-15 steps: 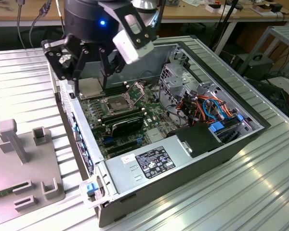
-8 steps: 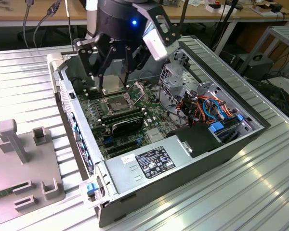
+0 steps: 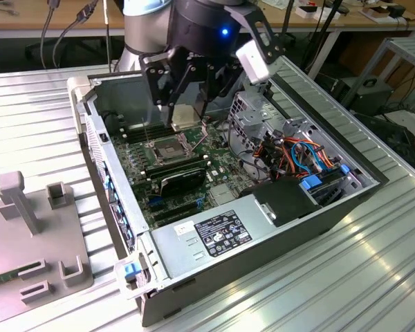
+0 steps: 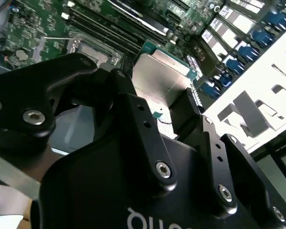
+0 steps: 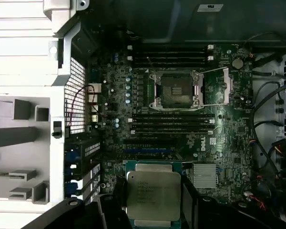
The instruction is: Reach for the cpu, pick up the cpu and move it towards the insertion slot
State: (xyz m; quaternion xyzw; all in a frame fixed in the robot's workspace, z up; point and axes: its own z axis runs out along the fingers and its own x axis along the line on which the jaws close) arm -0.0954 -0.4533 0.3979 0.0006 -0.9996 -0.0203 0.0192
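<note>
The pale silvery-beige square cpu [image 5: 153,196] is pinched between the 2 black metal fingers [image 4: 142,125] of the gripper [image 3: 185,109], gripped on opposite edges with its flat metal lid left bare between them. In the second wrist view the same chip [image 4: 161,76] is seen tilted, its green edge trim visible at the far rim. It is held in the air above the green motherboard [image 5: 229,138], apart from the board's surface.

The insertion slot [image 5: 175,89], a square socket with a silvery metal frame and dark centre, lies well apart from the chip in the first wrist view, with its hinged metal retention plate [image 5: 216,87] swung open just beside it. Long narrow black memory slots [image 5: 171,125] lie between the socket and the held chip. In the exterior view the gripper hangs over the socket [image 3: 167,149], inside the open black-and-grey computer case [image 3: 311,221].

The case rests on a ribbed silvery metal table [image 3: 346,283]. A grey moulded fixture [image 3: 28,235] with upright posts stands at the exterior view's left.
</note>
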